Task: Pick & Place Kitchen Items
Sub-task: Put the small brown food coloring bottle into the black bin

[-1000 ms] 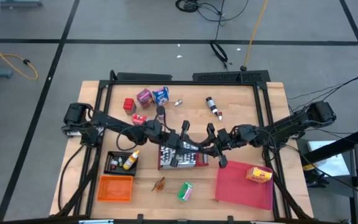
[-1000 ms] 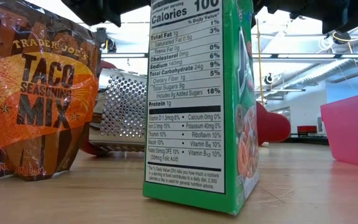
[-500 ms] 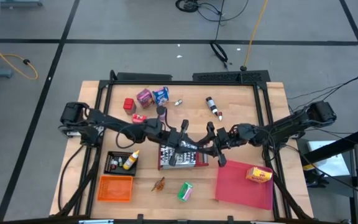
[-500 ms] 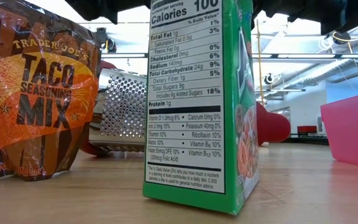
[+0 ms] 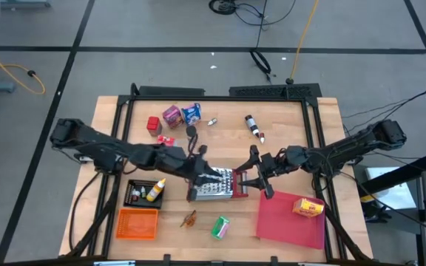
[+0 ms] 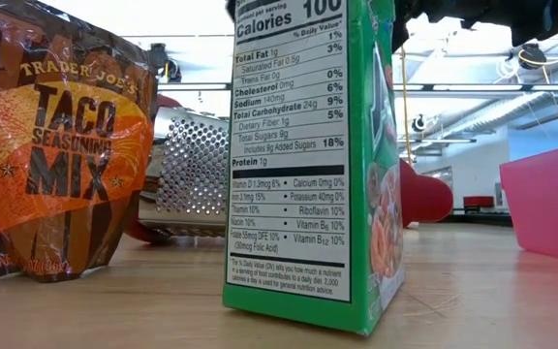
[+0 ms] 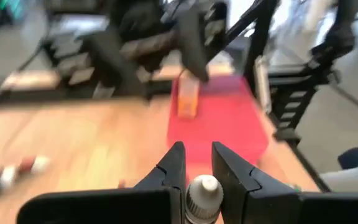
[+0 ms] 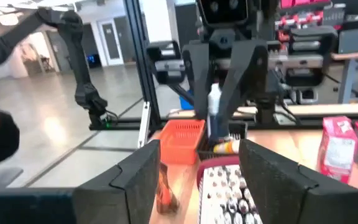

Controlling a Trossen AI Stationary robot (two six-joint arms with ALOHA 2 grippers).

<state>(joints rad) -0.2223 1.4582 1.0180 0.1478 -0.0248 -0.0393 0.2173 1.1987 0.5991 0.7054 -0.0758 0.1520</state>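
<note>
- The right gripper had spread its fingers wide over the last second. A moment before they were much closer together, next to the left gripper above the grater.
- The left gripper stayed clamped on a small white-capped bottle. Its wrist view showed the cap standing up between the two fingers.
- The right wrist view showed the same bottle upright in the other arm's grip, with the right fingers well apart and nothing between them.
- In the high view the left arm had drawn back toward its own side. Its gripper had moved slightly left and was still over the grater's left half, while the right gripper hung open by the grater's right end, near the corner of the tray.
- This looked like a finished hand-over: the right gripper let go and the bottle now rode with the left arm alone, above the table and touching nothing else.
- The bottle was therefore picked but not yet placed. The black bin on the left side, which already held small items, seemed the likely spot, though the pictures did not settle that.
- A yellow box already lay on the tray, and other groceries remained scattered at the table's far side.
</note>
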